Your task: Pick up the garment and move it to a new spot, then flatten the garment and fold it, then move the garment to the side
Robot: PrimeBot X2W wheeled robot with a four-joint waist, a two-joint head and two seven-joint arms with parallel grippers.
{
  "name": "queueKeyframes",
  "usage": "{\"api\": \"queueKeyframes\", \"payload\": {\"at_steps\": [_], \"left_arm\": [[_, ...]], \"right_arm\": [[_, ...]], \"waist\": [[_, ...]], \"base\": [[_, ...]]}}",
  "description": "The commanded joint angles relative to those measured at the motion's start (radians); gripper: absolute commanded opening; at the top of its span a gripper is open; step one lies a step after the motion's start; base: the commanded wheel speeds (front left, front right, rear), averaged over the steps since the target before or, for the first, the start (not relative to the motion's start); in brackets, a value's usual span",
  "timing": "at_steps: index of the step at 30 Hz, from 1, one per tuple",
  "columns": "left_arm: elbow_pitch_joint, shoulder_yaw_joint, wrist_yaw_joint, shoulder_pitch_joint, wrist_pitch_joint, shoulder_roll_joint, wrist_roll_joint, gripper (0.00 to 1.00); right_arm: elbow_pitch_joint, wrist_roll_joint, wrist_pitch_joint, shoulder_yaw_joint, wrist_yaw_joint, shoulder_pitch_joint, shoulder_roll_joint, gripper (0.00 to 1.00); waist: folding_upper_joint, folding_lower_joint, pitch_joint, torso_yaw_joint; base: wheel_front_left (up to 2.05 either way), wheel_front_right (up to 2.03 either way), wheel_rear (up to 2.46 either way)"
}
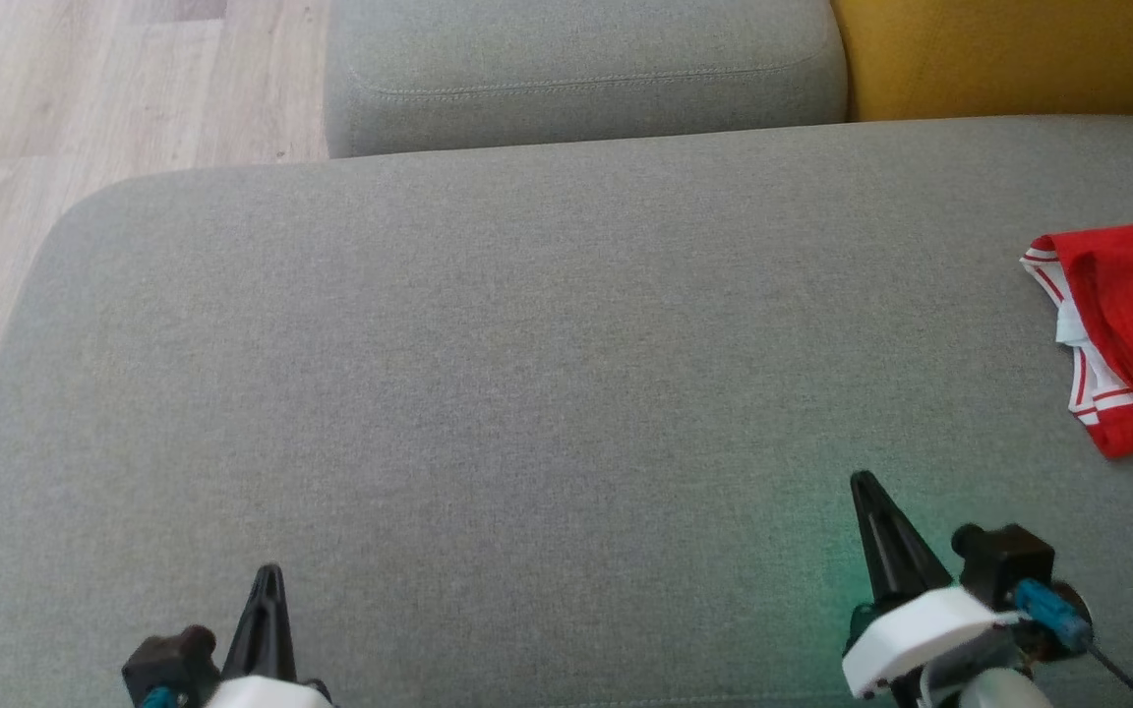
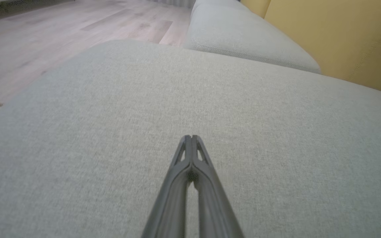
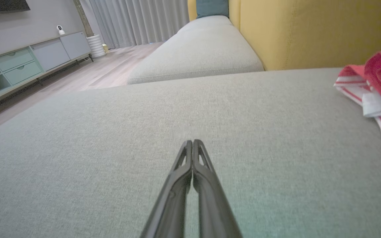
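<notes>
The garment (image 1: 1122, 329) is a red piece with white trim, lying bunched at the right edge of a grey cushion (image 1: 527, 374); it also shows as the garment (image 3: 375, 82) at the right of the right wrist view. My right gripper (image 1: 864, 482) hovers low over the cushion, left of and nearer than the garment, shut with nothing in it; its tips (image 3: 192, 142) meet. My left gripper (image 1: 269, 570) sits at the lower left, far from the garment, fingers pressed together and empty (image 2: 190, 137).
A second grey cushion (image 1: 576, 69) lies behind the first, beside a yellow backrest (image 1: 1009, 54). Wooden floor (image 1: 55, 108) runs along the left. A low cabinet (image 3: 21, 62) stands by the far wall, with curtains (image 3: 137, 19) behind.
</notes>
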Motion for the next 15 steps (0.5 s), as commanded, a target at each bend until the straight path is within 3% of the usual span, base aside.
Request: {"api": "queueKeyframes", "payload": {"at_steps": [1, 15], "left_arm": [[-0.03, 0.006, -0.006, -0.031, 0.004, 0.001, -0.028, 0.0], [-0.027, 0.028, -0.03, -0.057, 0.039, 0.003, -0.172, 0.0]], "right_arm": [[-0.036, 0.034, 0.001, -0.003, 0.0, -0.04, -0.002, 0.0], [-0.043, 0.195, 0.022, -0.019, 0.001, -0.048, -0.01, 0.0]], "waist": [[-0.0001, 0.0, 0.0, 0.001], [-0.0001, 0.0, 0.001, 0.004]], "base": [[0.0, 0.0, 0.0], [0.0, 0.0, 0.0]]}}
